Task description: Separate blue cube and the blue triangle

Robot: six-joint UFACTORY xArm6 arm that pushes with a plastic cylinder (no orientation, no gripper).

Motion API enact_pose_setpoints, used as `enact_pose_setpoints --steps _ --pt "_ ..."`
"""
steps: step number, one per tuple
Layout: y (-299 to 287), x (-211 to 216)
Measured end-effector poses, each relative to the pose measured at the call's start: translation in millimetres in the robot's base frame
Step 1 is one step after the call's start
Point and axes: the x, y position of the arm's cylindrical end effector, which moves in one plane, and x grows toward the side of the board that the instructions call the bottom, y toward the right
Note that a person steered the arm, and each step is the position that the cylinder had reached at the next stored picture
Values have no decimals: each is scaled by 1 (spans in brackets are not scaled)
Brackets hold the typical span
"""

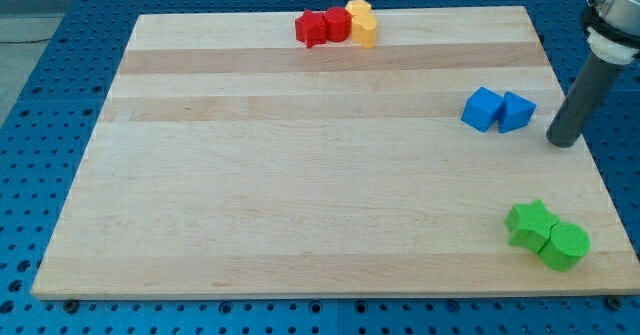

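The blue cube (482, 109) and the blue triangle (517, 112) sit side by side, touching, near the view's right edge of the wooden board (300, 175). The cube is on the left, the triangle on the right. My tip (562, 140) rests on the board just right of the triangle and slightly lower, a small gap away from it. The dark rod slants up to the view's upper right.
A red star (311, 29), a red block (337, 24) and two yellow blocks (362, 24) cluster at the view's top centre. A green star (529, 224) and a green cylinder (565, 245) sit at the bottom right. A blue perforated table surrounds the board.
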Motion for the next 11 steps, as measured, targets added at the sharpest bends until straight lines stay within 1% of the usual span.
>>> enact_pose_setpoints --steps 3,4,7,8,9,10,11 --pt "-5 -23" --pt "-25 -32" --pt "-130 -34" --pt "-153 -37" --pt "-142 -53" --pt "-115 -72" --pt "-125 -94"
